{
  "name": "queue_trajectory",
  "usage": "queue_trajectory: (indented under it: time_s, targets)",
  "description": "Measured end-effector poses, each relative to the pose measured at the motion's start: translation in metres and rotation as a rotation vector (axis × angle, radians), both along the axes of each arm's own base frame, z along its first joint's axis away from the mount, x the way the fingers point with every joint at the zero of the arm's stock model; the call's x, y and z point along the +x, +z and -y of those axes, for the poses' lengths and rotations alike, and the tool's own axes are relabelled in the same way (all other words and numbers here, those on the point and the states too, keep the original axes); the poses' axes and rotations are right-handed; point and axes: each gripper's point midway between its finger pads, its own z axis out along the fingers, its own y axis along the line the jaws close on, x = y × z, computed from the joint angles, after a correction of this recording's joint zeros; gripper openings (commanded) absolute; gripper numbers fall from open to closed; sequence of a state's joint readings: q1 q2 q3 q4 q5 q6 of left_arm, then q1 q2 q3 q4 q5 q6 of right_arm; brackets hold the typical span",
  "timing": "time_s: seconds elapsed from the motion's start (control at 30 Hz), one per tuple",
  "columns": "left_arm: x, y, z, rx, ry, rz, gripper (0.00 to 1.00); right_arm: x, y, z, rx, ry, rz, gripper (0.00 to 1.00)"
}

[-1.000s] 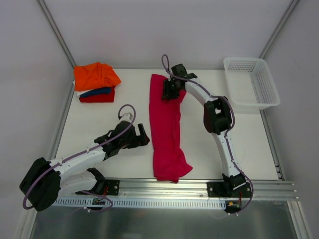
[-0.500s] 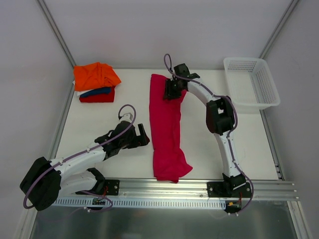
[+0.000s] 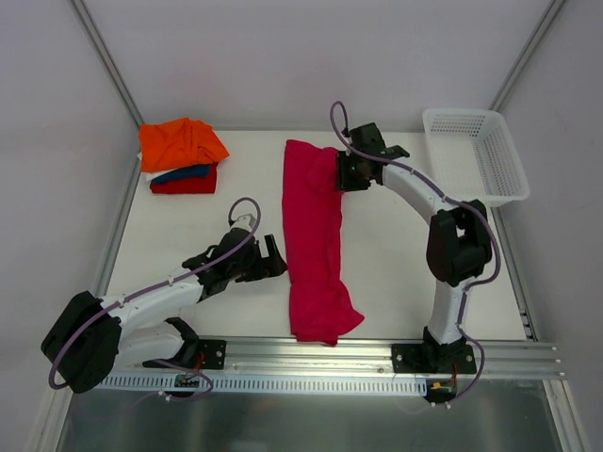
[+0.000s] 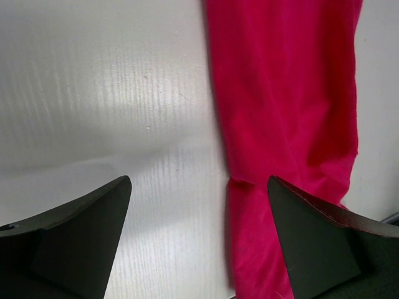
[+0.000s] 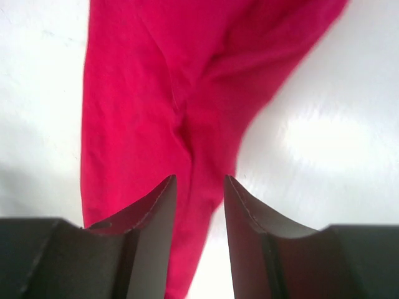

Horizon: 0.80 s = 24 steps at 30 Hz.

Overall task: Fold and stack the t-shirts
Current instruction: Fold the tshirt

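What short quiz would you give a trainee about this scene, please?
1. True or false: the magenta t-shirt lies outside the white mesh basket.
2. Which tops the folded stack: A orange t-shirt, B dark blue t-shirt, C red t-shirt?
3. Fill in: the left arm's fingers stand ___.
Key: 1 true; 2 A; 3 open.

White table (image 3: 391, 273), grey walls (image 3: 283, 56), alu rail (image 3: 320, 354).
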<state>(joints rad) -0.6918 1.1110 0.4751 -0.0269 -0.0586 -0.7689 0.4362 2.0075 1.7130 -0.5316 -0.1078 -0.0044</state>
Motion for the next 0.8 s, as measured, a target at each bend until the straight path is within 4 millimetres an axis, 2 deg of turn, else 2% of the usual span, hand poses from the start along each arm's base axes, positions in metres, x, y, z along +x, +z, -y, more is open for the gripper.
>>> queue_trajectory:
  time_s: [0.1, 0.2, 0.37, 0.5, 0.8]
  targets:
    - [-0.001, 0.002, 0.007, -0.036, -0.017, -0.001, 0.91, -0.026, 0.004, 0.015, -0.016, -0.02, 0.01, 0.4]
    - [-0.008, -0.003, 0.011, -0.063, -0.029, -0.023, 0.91, -0.055, -0.003, 0.027, -0.038, -0.037, -0.011, 0.4]
    - [-0.032, -0.016, 0.019, -0.081, -0.072, -0.079, 0.9, -0.099, -0.025, 0.031, -0.085, -0.036, -0.055, 0.43]
    - [-0.046, -0.017, 0.028, -0.109, -0.1, -0.098, 0.9, -0.134, -0.038, 0.029, -0.099, -0.019, -0.087, 0.46]
    - [-0.071, -0.016, 0.04, -0.171, -0.135, -0.127, 0.89, -0.19, -0.039, 0.045, -0.039, -0.057, -0.087, 0.5]
